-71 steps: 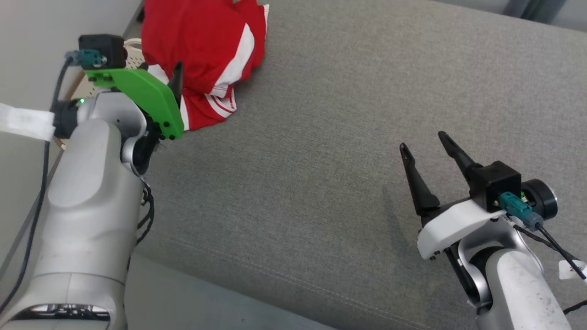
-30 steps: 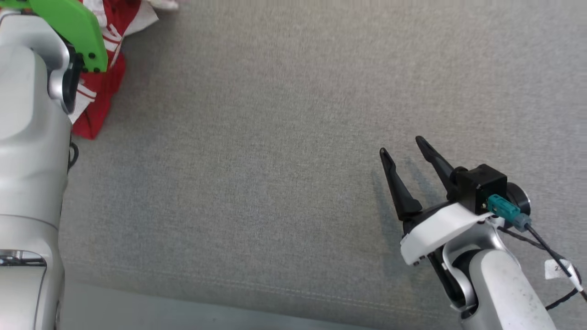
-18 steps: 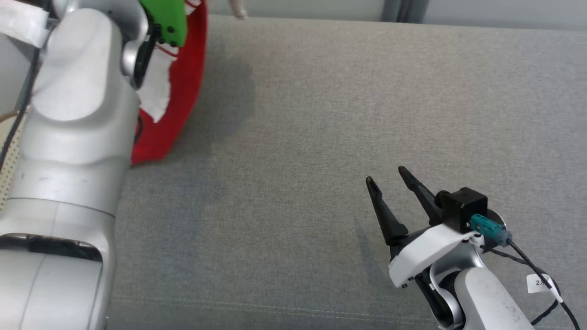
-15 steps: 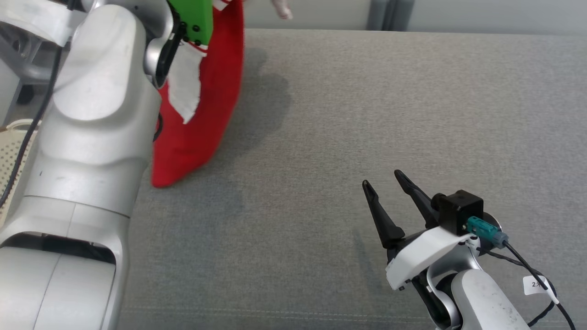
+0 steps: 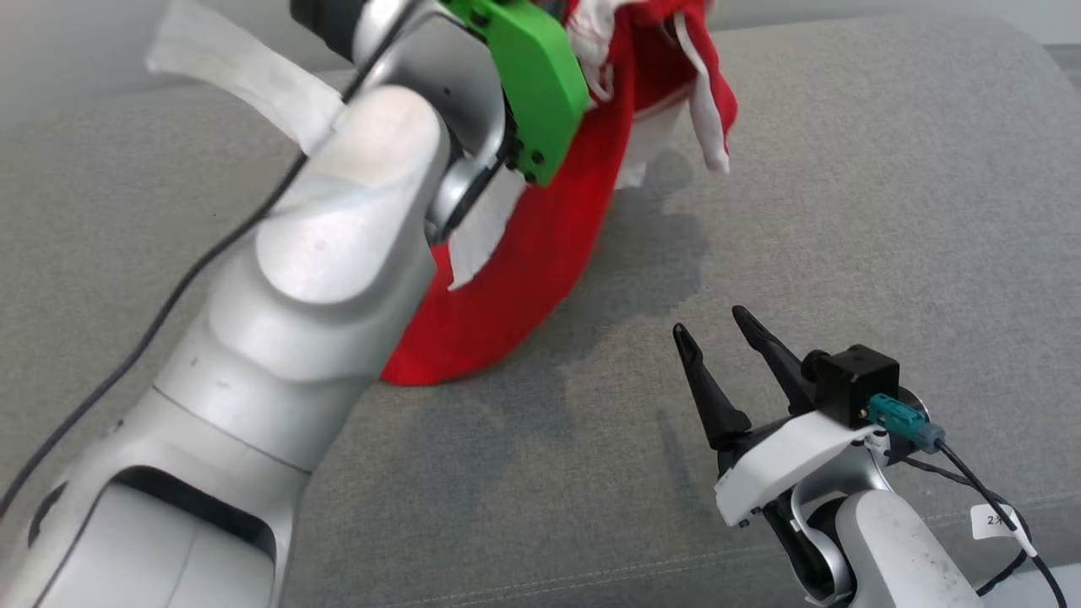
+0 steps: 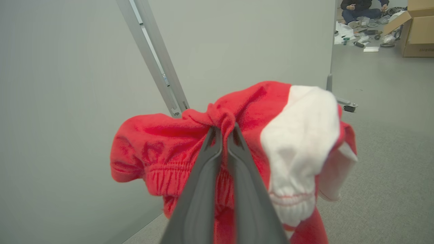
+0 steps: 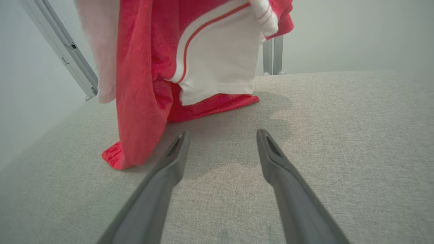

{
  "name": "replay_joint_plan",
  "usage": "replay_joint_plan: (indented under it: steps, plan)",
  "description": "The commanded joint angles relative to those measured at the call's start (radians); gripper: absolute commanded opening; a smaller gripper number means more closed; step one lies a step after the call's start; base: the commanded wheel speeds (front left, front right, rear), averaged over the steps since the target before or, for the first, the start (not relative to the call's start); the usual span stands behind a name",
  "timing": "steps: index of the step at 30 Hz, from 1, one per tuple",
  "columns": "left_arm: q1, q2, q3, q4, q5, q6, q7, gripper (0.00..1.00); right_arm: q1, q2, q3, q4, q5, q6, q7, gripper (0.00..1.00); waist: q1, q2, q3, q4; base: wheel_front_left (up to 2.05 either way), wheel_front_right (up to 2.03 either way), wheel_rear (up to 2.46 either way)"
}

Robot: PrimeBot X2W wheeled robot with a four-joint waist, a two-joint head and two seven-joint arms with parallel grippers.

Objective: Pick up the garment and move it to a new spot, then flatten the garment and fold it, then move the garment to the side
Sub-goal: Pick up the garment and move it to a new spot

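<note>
I read this as a lab or workshop, probably, plain grey partition panels [image 6: 254,40] on metal posts [image 6: 152,54], grey floor [image 6: 390,142], cardboard box [image 6: 418,34] and loose parts [image 6: 356,42] around a seated person [image 6: 361,8] far off

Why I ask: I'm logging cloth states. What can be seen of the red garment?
The red garment is soft, fleecy-looking cloth with white panels, thin red-and-white stripes and a gathered elastic band. It hangs bunched and crumpled from the left gripper, whose jaws are shut on a pinched fold near its top. Its lower end drapes onto the grey cushion and rests there, while the rest is lifted clear. Nothing else touches it.
</note>
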Motion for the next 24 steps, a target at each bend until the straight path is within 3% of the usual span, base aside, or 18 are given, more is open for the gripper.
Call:
replay_joint_plan:
  steps: [1,5,10,11,12,13,24]
  plan:
    - [0.036,0.005,-0.031,-0.01,-0.021,0.01,-0.001,0.0,-0.017,-0.003,-0.001,0.003,0.007,0.0,-0.01,1.0,0.0001,-0.0001,0.046,-0.045,0.0,0.0,0.0]
    - [0.099,0.005,-0.109,-0.006,-0.051,0.021,0.005,0.0,-0.029,-0.004,-0.005,0.013,0.012,0.0,-0.012,1.0,0.0001,-0.0001,0.053,-0.054,0.0,0.0,0.0]
    - [0.166,0.005,-0.19,0.025,-0.08,0.0,0.05,0.0,-0.028,-0.003,-0.016,0.026,0.02,0.0,-0.018,1.0,0.0001,-0.0001,0.039,-0.042,0.0,0.0,0.0]
    - [0.18,0.004,-0.206,0.027,-0.092,-0.004,0.061,0.4,-0.025,-0.003,-0.017,0.032,0.022,0.0,-0.018,1.0,0.0001,-0.0001,0.033,-0.036,0.0,0.0,0.0]
    - [0.192,0.005,-0.222,0.027,-0.103,-0.008,0.072,0.94,-0.022,-0.003,-0.016,0.035,0.026,0.0,-0.017,1.0,0.0001,-0.0001,0.027,-0.031,0.0,0.0,0.0]
    - [0.204,0.005,-0.234,0.029,-0.113,-0.009,0.08,1.0,-0.021,-0.003,-0.014,0.039,0.032,0.0,-0.018,1.0,0.0001,-0.0001,0.023,-0.026,0.0,0.0,0.0]
    - [0.255,0.011,-0.277,0.023,-0.165,0.019,0.136,1.0,-0.006,-0.004,-0.019,0.062,0.046,0.0,-0.016,1.0,0.0001,-0.0001,-0.032,0.033,0.0,0.0,0.0]
